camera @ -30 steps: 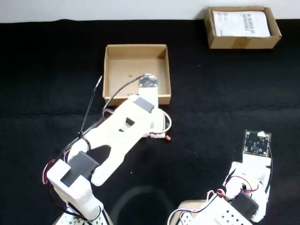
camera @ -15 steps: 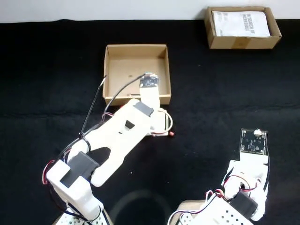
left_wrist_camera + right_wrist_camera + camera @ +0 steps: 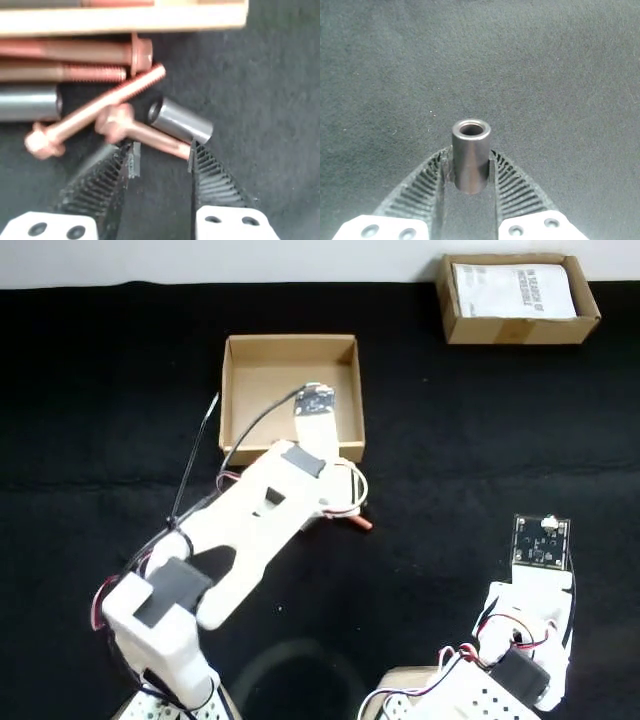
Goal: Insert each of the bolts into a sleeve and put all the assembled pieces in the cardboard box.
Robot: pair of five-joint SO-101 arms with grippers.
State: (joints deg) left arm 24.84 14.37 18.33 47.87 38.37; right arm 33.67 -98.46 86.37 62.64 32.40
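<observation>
Several copper bolts [image 3: 75, 50] and grey sleeves [image 3: 180, 121] are lying unassembled just outside the cardboard box [image 3: 232, 390], the left gripper [image 3: 162, 150] is straddling one bolt [image 3: 145, 134] with jaws apart, and the right gripper [image 3: 470, 159], well off from the box, is clamping a sleeve [image 3: 470, 145] upright, leaving nearly everything undone.

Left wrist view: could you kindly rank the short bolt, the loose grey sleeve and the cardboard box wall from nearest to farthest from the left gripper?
1. Short bolt, lying right at the mouth of the left gripper.
2. Grey sleeve, just beyond that bolt, touching it.
3. Cardboard box wall, farthest back.
</observation>
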